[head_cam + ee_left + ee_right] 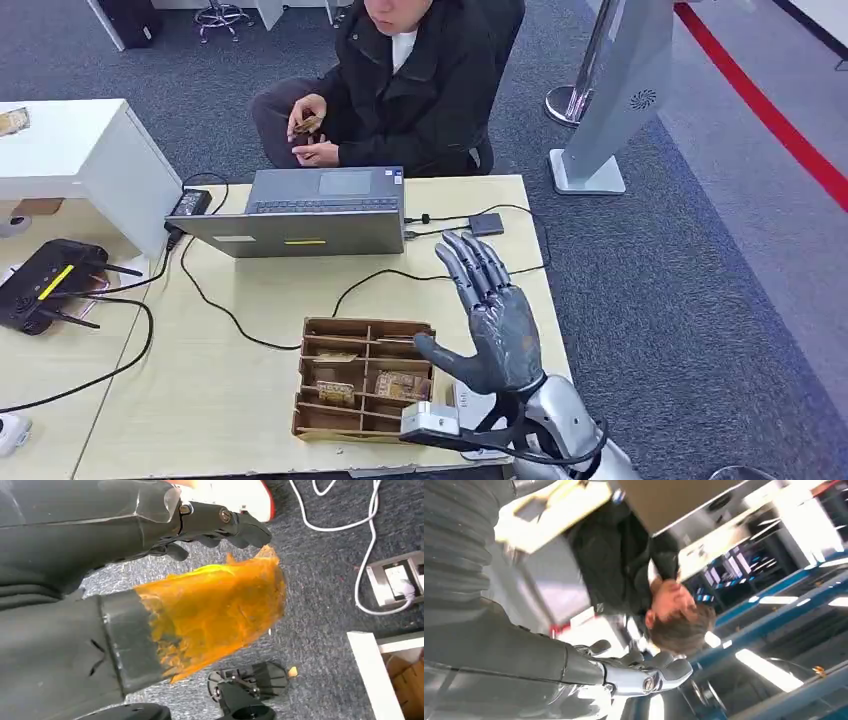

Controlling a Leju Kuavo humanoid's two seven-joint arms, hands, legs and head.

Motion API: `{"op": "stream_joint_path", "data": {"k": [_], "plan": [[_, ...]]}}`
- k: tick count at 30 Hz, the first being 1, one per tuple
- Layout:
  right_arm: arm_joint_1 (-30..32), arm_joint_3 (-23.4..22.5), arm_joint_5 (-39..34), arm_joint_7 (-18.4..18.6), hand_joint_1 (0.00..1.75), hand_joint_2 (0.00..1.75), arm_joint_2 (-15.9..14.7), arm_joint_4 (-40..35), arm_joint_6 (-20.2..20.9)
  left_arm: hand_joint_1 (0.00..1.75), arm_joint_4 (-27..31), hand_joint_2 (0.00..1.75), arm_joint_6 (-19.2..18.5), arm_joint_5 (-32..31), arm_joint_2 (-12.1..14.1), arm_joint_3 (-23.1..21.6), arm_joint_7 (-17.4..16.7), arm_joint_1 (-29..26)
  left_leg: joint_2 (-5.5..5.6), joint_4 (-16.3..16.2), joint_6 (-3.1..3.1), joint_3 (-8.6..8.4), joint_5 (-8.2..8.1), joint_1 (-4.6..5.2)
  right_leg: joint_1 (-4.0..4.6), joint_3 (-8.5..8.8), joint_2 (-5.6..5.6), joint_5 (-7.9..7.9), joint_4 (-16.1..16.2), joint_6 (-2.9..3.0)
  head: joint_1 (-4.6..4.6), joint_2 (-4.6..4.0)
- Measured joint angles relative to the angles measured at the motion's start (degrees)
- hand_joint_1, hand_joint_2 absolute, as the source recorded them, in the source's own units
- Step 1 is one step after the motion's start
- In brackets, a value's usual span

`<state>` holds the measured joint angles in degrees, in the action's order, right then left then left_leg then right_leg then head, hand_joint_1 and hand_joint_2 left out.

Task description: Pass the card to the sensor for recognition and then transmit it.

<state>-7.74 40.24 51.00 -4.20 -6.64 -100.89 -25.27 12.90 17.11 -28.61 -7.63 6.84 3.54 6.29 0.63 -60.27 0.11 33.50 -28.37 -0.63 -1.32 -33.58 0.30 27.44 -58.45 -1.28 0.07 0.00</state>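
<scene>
My right hand (pixel 492 318) is raised above the right side of the wooden table (pixel 240 400), fingers stretched forward and thumb out, holding nothing. Just left of it stands a brown compartment box (pixel 362 378) with cards (pixel 403 385) lying in its slots. The small black sensor (pixel 487 224) sits at the table's far right, wired to the grey laptop (pixel 310 212). A person (pixel 420 80) sits behind the laptop and holds a card (pixel 308 124) in both hands. My left hand (pixel 210 595) hangs over grey carpet, its thumb wrapped in orange, with nothing in it. The right hand's fingers (pixel 649 672) show below the person (pixel 624 555).
Black cables (pixel 230 315) run across the table from the laptop. A black router (pixel 45 280) lies on the left table, beside a white desk (pixel 90 150). A white kiosk stand (pixel 605 130) and a stanchion base (pixel 568 100) stand on the carpet beyond. White cables (pixel 360 555) lie on the floor.
</scene>
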Motion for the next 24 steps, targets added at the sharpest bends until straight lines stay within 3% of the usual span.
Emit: {"op": "stream_joint_path", "data": {"k": [5,10,11,15,24], "plan": [[3.3,-1.3,-9.7,-5.2,0.0,1.75,-0.3,-2.8,-0.6,0.0,0.0,0.0,0.9,0.7,0.0,0.5,0.7,-0.3,0.0,0.0,0.0,0.01,-0.01,0.0,0.0,-0.01,0.02,0.01,0.0,0.0,-0.02,0.0],[8.2,-3.3,-24.1,-13.5,0.0,1.75,-0.8,-6.7,1.6,0.0,0.0,0.0,1.7,1.3,0.0,1.3,2.0,-0.6,0.0,0.0,0.0,0.02,-0.01,0.0,0.0,-0.01,0.0,0.02,0.0,-0.01,-0.02,0.0],[9.3,-3.9,-27.6,-15.5,0.0,0.0,-0.9,-7.5,2.8,0.0,0.0,0.0,1.9,1.4,0.0,1.6,2.3,-0.6,0.01,0.0,0.01,0.02,-0.01,0.0,0.0,-0.01,-0.01,0.03,0.0,-0.02,0.0,0.0],[14.3,-6.0,-36.8,-21.5,0.0,0.0,-1.4,-9.8,7.5,0.0,0.0,0.0,2.5,2.0,0.0,2.5,3.4,-0.8,0.01,0.0,0.01,0.02,-0.02,0.0,0.0,-0.01,-0.01,0.03,0.0,-0.01,0.0,0.0],[21.3,-9.9,-48.7,-29.0,0.0,0.0,-2.7,-12.5,9.7,0.0,0.0,0.0,5.1,1.2,0.1,3.3,3.1,-1.4,0.0,0.0,0.02,0.03,-0.03,0.0,0.0,0.0,-0.01,0.03,0.0,-0.02,-0.02,0.0]]}}
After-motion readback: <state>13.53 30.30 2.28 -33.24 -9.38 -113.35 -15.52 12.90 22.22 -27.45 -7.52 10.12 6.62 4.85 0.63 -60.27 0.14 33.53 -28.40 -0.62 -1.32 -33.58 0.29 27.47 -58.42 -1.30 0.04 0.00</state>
